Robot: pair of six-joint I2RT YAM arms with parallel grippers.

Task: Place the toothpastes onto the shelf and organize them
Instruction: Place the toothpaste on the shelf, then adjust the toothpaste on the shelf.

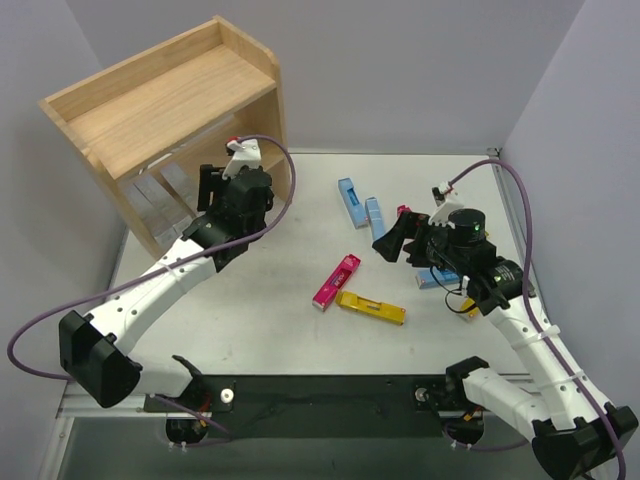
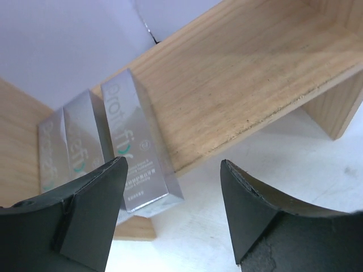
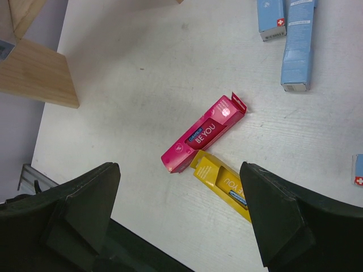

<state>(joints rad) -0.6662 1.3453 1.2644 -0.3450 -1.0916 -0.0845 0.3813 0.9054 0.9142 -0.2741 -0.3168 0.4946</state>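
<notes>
The shelf (image 1: 165, 95) stands at ten o'clock on the table (image 1: 270, 320), with three silver toothpastes (image 2: 139, 147) lying on its lower tier. The left claw (image 2: 173, 164) gapes wide before them, empty. At three o'clock the right claw (image 3: 178, 167) hangs wide open and empty above a pink carton (image 3: 204, 133) and a yellow carton (image 3: 224, 184).

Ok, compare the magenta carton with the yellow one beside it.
Colour: the magenta carton is pink-red, the yellow carton plain yellow. Direction: seen from above, the magenta one slants up to the right, while the yellow one runs nearly crosswise. Place: the yellow one lies closer to the near edge of the table than the magenta one. Shared: both lie flat, their left ends about meeting, and both read YOU.
</notes>
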